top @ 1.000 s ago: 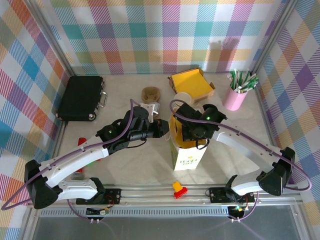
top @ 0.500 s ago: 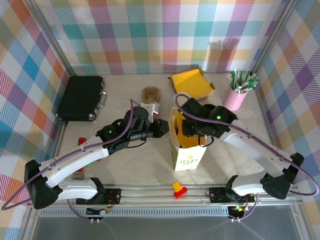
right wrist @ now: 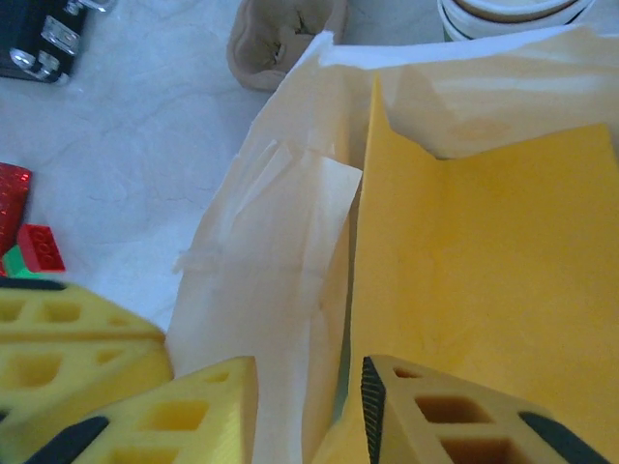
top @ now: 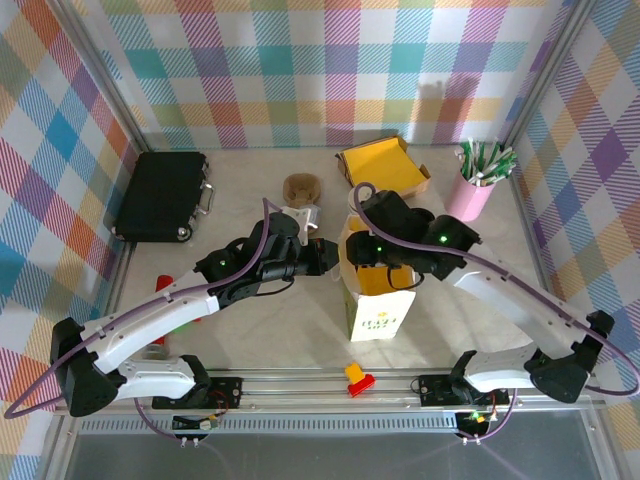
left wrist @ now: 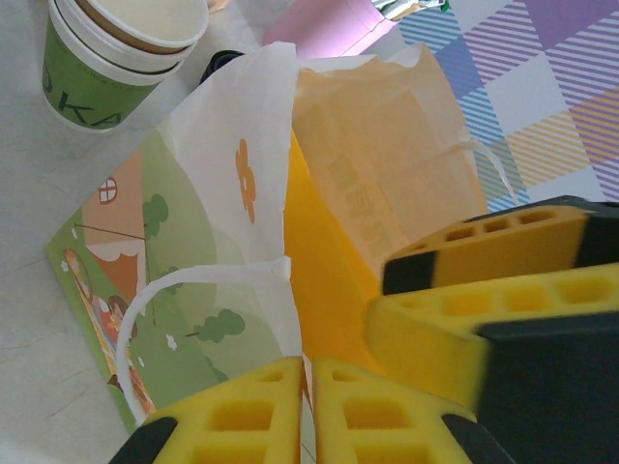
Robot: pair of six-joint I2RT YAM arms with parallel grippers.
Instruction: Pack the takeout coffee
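Right gripper point(right wrist: 309, 367) stood with jaws parted a moderate way and empty over the mouth of the paper bag point(top: 385, 318), where a second earlier it had been shut and lower inside. The takeout coffee stood on the table beside the bag, in plain view. Left gripper point(left wrist: 308, 365), just to its left, was pinched closed on the bag rim; the bag was thin creased white paper, printed green and orange, tan inside, box-shaped with a looped handle.

Left tool point(left wrist: 308, 377) pinched, right tool point(right wrist: 309, 377) parted.
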